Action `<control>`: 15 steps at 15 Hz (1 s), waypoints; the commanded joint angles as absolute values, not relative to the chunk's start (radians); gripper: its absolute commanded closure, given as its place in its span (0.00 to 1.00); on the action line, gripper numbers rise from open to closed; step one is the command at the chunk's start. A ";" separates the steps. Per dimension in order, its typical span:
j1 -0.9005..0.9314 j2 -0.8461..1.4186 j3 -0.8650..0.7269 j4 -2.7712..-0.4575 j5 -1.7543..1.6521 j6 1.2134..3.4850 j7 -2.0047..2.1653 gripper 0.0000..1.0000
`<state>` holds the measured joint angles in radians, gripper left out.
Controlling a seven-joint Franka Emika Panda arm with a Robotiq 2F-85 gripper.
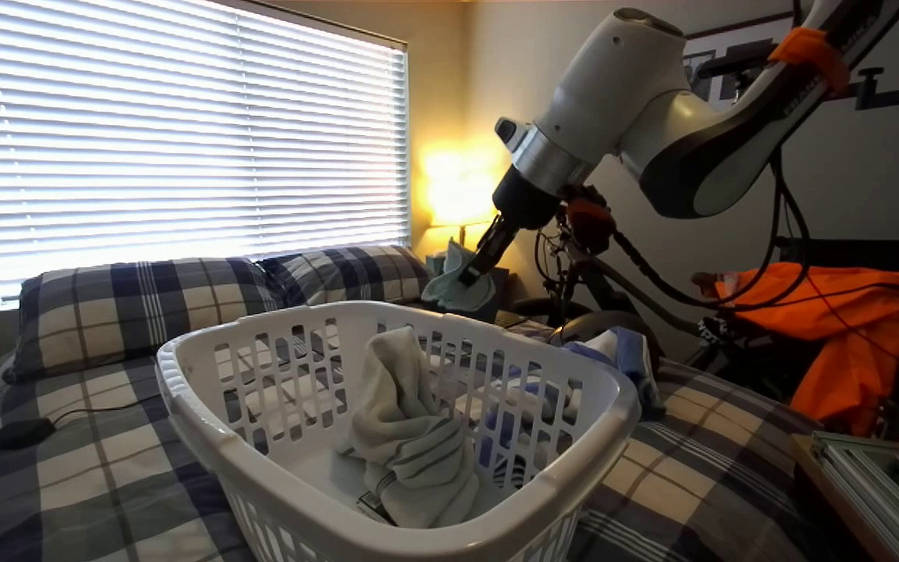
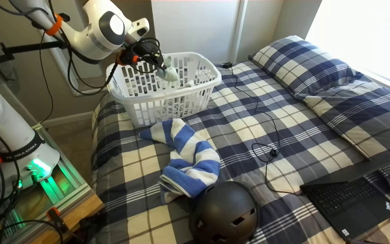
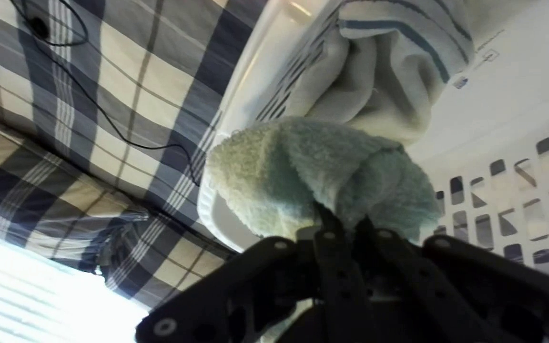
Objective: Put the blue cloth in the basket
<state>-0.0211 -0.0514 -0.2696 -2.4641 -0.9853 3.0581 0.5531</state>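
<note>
The blue cloth, a small pale blue-green fluffy one, shows in both exterior views [image 1: 449, 293] [image 2: 170, 74] and in the wrist view [image 3: 265, 176]. My gripper [image 3: 346, 224] is shut on it, the fingertips pressed into its folds. The gripper also shows in both exterior views [image 1: 470, 273] [image 2: 163, 67]. The white basket [image 1: 192, 414] stands on the bed; its rim shows in an exterior view [image 2: 168, 96]. In the wrist view the cloth hangs over the basket's inside [image 3: 517, 95], near one rim. In an exterior view it appears beyond the far rim.
A pale grey towel with dark stripes [image 1: 418, 453] lies in the basket. A blue-and-white striped towel [image 2: 195, 156] lies on the bed beside the basket. A black helmet [image 2: 225, 213], an open laptop [image 2: 354, 200], a cable [image 2: 266, 149] and pillows [image 2: 303, 64] are on the bed.
</note>
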 commanded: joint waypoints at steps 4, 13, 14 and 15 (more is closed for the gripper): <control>-0.051 0.171 -0.159 -2.549 -0.754 3.354 0.285 0.98; -0.326 0.186 0.176 -2.524 -0.770 3.173 0.248 0.17; -0.353 0.165 0.212 -2.528 -0.739 3.129 0.241 0.11; -0.383 0.151 0.253 -2.530 -0.697 3.089 0.221 0.05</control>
<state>-0.3007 0.2162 0.1477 -2.5210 -0.7697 3.2043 0.2568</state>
